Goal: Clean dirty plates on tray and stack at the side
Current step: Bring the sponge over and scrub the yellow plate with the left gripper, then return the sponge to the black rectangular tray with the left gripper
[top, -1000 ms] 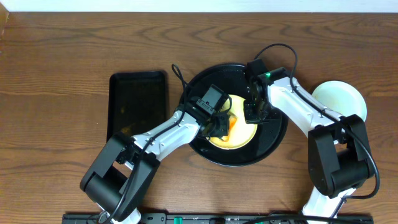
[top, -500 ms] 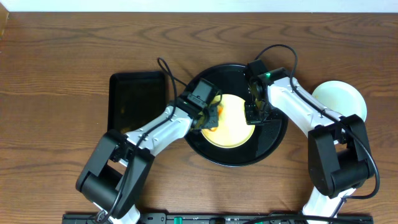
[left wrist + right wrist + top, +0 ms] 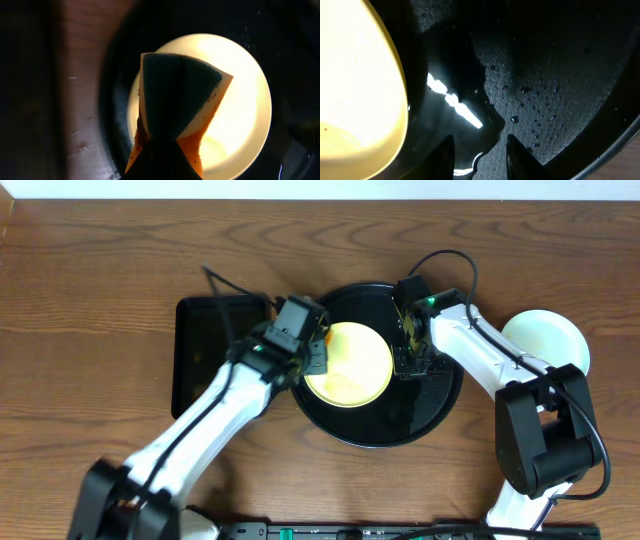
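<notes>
Left claw [image 3: 311,354] pinches the sponge [image 3: 177,90]; right claw [image 3: 481,151] gapes empty beside the yellow plate [image 3: 356,366]: stiff, likely slick, take its rim.

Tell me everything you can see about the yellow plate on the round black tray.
The yellow plate is small, round and pale, with a smooth, glossy surface. It lies flat and face up in the left half of the round black tray, and no brown smears show on it. The left gripper holds a sponge over the plate's left side; whether the sponge touches it cannot be told. The right gripper stands open beside its right edge.
</notes>
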Robot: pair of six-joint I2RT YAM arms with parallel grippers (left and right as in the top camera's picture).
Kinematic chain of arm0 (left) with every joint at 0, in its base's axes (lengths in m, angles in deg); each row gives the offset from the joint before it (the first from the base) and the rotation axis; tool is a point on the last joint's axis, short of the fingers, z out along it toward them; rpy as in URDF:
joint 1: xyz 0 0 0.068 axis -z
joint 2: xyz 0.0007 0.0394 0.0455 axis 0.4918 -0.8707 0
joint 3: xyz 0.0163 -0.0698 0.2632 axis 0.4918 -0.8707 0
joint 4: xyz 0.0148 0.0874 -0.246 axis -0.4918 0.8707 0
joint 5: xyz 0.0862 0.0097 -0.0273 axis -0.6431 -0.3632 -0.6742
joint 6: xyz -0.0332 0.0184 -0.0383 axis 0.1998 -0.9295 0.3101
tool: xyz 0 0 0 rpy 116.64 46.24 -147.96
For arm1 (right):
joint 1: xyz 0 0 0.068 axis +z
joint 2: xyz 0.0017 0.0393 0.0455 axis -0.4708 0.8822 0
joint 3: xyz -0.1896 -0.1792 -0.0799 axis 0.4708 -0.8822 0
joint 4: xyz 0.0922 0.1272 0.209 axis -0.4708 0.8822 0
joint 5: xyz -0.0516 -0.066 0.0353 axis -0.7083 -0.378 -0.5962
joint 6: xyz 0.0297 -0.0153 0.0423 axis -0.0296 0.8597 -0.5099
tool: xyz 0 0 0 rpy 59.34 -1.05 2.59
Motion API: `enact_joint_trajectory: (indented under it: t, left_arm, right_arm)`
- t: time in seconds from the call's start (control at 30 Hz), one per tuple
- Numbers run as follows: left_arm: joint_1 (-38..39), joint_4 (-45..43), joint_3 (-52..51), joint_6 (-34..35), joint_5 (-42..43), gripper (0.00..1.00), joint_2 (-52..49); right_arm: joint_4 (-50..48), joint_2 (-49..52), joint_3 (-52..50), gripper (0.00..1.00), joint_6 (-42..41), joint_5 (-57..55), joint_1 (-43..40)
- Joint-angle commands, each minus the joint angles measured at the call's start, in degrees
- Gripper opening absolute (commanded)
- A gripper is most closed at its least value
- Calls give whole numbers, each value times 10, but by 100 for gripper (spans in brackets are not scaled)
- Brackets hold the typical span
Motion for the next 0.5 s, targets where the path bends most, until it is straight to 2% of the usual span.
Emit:
enact_joint_trajectory:
  t: [0.0,0.13,0.33,0.47]
  left_arm:
    - [-23,30,8,-35,-37,8,19]
    - [-66,64,8,-43,-48,8,22]
    - [-157,72,8,-54,-54,8,22]
    - [-211,70,1,-64,-36,8,10]
  right_arm:
    - [-16,-6,-3,32,2,12,4]
    - [-52,-6,-2,34,2,54,4]
    - [-97,-6,-1,44,2,103,4]
    - [-101,-6,-2,44,2,122,4]
